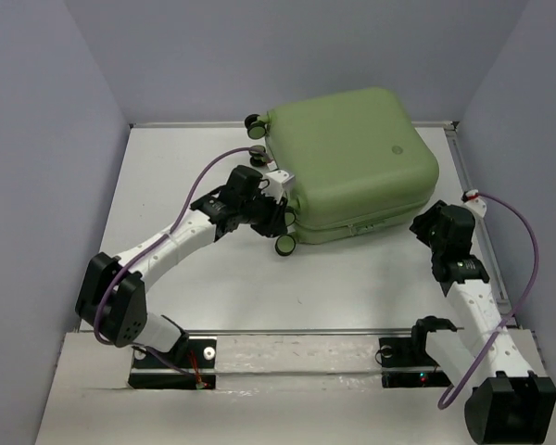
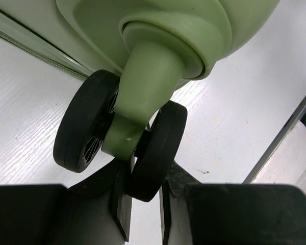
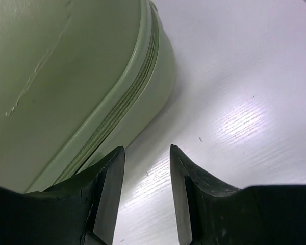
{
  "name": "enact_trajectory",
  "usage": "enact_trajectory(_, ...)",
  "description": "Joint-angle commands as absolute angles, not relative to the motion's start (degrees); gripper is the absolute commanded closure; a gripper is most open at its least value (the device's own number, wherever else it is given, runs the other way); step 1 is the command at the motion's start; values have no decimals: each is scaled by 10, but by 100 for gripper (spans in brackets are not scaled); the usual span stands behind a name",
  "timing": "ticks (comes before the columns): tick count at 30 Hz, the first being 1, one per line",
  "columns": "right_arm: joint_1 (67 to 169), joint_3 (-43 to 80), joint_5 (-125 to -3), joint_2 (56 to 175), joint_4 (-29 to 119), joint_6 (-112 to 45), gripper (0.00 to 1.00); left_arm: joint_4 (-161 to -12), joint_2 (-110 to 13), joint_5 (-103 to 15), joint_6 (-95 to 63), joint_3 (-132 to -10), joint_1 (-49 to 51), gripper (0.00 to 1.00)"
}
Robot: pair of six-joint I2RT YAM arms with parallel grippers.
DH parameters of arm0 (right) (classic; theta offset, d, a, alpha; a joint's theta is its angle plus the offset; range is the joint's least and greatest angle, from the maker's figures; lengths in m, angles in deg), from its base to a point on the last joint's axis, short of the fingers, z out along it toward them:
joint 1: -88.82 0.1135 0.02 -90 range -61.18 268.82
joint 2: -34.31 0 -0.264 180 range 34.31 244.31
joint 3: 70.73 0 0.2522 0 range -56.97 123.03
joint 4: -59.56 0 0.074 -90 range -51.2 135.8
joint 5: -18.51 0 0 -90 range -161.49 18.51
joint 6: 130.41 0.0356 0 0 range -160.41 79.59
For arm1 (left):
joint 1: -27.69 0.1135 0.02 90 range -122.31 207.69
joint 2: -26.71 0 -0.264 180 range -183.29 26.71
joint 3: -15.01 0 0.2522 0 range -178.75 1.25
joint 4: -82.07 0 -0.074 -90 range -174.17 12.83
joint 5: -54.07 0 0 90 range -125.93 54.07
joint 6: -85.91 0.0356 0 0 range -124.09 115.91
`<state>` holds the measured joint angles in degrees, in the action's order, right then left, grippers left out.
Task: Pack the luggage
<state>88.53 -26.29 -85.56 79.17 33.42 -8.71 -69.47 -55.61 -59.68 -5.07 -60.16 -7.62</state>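
**Desk:** Where is the luggage (image 1: 352, 162)?

**Photographer:** It lies flat and zipped shut on the white table (image 1: 259, 297), toward the far edge and a little right of centre. Its caster end points to the left, and the pale green shell faces up at the overhead camera.

**Desk:** And the left arm?

**Photographer:** It reaches in to that caster end. In the wrist view the left gripper (image 2: 145, 196) is closed around a caster wheel (image 2: 155, 148), the right-hand black disc of a twin pair on a green stem (image 2: 143, 76). One of the fingers (image 2: 123, 204) sits on each side of the disc's lower rim. As far as that close, dark angle shows, both pads press on the rubber. The sister disc (image 2: 84, 122) stands free just outside the left finger.

**Desk:** The right arm?

**Photographer:** The right gripper (image 3: 147, 168) is well above the table at the suitcase's right side. Its jaws are apart with only bare tabletop between them. The shell and its zip seam (image 3: 127, 97) curve past just beside the left finger. From the overhead view it sits close to the near right corner, but I can't make out whether it touches.
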Motion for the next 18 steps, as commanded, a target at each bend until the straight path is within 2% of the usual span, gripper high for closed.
enact_trajectory(1, 843, -215, -826, 825, 367, -84, 54, -712, -508, -530, -89, -594, -73, 94)
enact_trajectory(5, 783, -206, -761, 855, 382, -88, 46, -708, -466, -552, -102, -598, -79, 94)
enact_trajectory(7, 750, -196, -713, 858, 385, -93, 45, -698, -439, -509, -104, -597, -82, 94)
enact_trajectory(8, 750, -194, -698, 852, 385, -97, 44, -696, -406, -490, -104, -592, -81, 90)
enact_trajectory(9, 750, -193, -690, 849, 385, -100, 44, -695, -391, -475, -103, -590, -80, 66)
enact_trajectory(10, 750, -194, -673, 843, 386, -103, 44, -690, -378, -454, -99, -589, -77, 53)
enact_trajectory(12, 750, -200, -660, 823, 386, -105, 43, -674, -361, -450, -92, -601, -71, 33)
enact_trajectory(15, 750, -213, -643, 803, 386, -107, 41, -642, -367, -420, -74, -619, -69, 18)
enact_trajectory(17, 750, -219, -631, 802, 386, -111, 39, -628, -375, -394, -66, -627, -69, 4)
enact_trajectory(18, 750, -221, -630, 804, 386, -112, 38, -630, -375, -390, -62, -627, -68, 3)
